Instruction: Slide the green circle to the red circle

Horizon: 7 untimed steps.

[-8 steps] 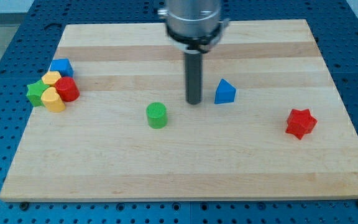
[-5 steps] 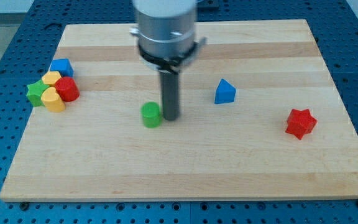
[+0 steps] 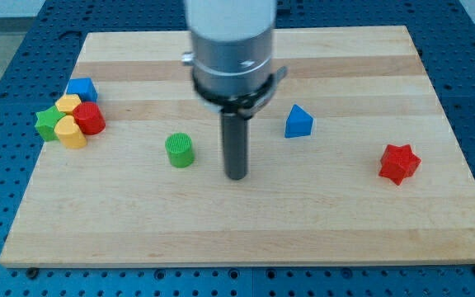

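Note:
The green circle [image 3: 180, 150] stands on the wooden board [image 3: 246, 223], left of centre. The red circle [image 3: 90, 119] sits at the view's left in a tight cluster of blocks. My tip [image 3: 236, 175] rests on the board to the right of the green circle and slightly below it, with a gap between them. The green circle is well to the right of the red circle and a little lower.
Around the red circle are a blue block [image 3: 81, 88], two yellow blocks [image 3: 69, 104] [image 3: 72, 133] and a green star [image 3: 49, 123]. A blue triangular block [image 3: 298, 121] stands right of centre. A red star [image 3: 399, 162] is at the view's right.
My tip moved left and pushed the green circle to the left, then drew back to the right and downward. The green circle now sits nearer the cluster.

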### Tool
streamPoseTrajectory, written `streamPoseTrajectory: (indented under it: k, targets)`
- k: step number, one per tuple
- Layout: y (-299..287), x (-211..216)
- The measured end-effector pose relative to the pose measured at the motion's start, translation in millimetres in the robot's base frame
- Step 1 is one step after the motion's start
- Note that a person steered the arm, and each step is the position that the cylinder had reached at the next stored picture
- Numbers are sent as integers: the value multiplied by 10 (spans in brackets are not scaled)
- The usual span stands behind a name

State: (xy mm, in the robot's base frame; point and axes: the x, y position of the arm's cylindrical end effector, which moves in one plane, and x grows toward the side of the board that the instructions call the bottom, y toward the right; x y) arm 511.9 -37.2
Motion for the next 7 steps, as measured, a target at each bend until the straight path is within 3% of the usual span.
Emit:
streamPoseTrajectory:
  k: [3, 7]
  targets:
    - [-932, -800]
    - [-1252, -954]
